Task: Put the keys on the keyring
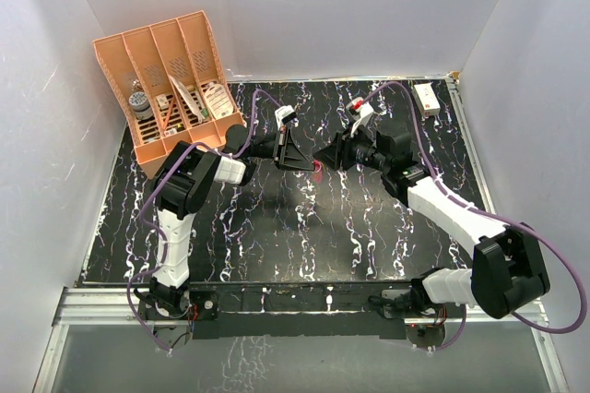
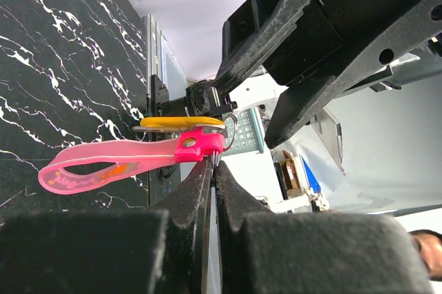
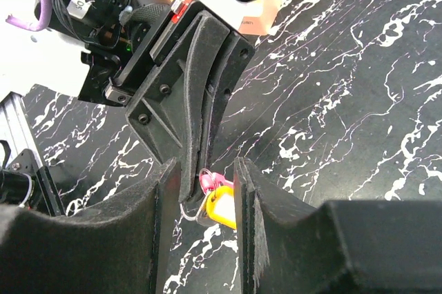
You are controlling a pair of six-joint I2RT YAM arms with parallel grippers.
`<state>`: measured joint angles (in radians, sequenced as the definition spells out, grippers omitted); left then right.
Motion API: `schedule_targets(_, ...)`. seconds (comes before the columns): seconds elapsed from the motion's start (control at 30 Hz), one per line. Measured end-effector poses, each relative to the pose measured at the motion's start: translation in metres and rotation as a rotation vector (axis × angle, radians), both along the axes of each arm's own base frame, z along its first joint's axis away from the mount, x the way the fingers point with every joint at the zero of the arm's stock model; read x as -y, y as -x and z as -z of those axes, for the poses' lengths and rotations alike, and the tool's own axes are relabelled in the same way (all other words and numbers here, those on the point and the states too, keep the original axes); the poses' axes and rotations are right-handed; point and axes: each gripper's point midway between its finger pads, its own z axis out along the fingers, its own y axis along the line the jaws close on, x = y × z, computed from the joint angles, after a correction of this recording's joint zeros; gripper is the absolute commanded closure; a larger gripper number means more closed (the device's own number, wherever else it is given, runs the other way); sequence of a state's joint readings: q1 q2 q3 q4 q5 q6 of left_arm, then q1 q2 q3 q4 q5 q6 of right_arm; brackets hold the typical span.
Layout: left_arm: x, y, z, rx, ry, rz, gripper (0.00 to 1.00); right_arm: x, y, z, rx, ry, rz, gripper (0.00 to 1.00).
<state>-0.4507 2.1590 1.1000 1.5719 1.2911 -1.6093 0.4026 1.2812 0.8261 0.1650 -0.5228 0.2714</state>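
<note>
Keyring (image 2: 110, 166) clamped at its ring end in the left claw (image 2: 213, 163), aloft over the worktop (image 1: 277, 245) right of the orange rack (image 1: 175, 79), with the gold key (image 2: 181, 123) touching the ring. Right claw (image 3: 206, 170) stands apart around the key, and whether threading is complete cannot be told. Claw tips crowd nose to nose, while worktop edges lie well away.

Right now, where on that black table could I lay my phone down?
Widest bare patch: the near middle of the table, bordered by the left arm, the right arm and the front rail. A narrower strip runs along the back edge, between the orange organizer and the white box. Crowded: mid-table, where the left gripper and right gripper meet at the keyring.
</note>
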Motion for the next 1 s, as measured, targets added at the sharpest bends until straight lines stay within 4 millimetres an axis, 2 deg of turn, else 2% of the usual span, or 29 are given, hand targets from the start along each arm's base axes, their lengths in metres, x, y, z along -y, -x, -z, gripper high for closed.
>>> schedule_targets(0.27, 0.0, 0.0, -0.001, 0.004, 0.002, 0.001, 1.0, -0.004, 0.0, 0.011, -0.031, 0.005, -0.021, 0.69)
schedule_targets(0.57, 0.0, 0.0, -0.002, 0.007, 0.002, 0.003, 1.0, -0.006, 0.0, 0.008, -0.026, -0.009, -0.031, 0.78)
schedule_targets(1.0, 0.001, -0.002, -0.005, 0.02, 0.008, 0.004, 1.0, -0.008, 0.002, 0.01, -0.037, -0.013, -0.048, 0.82)
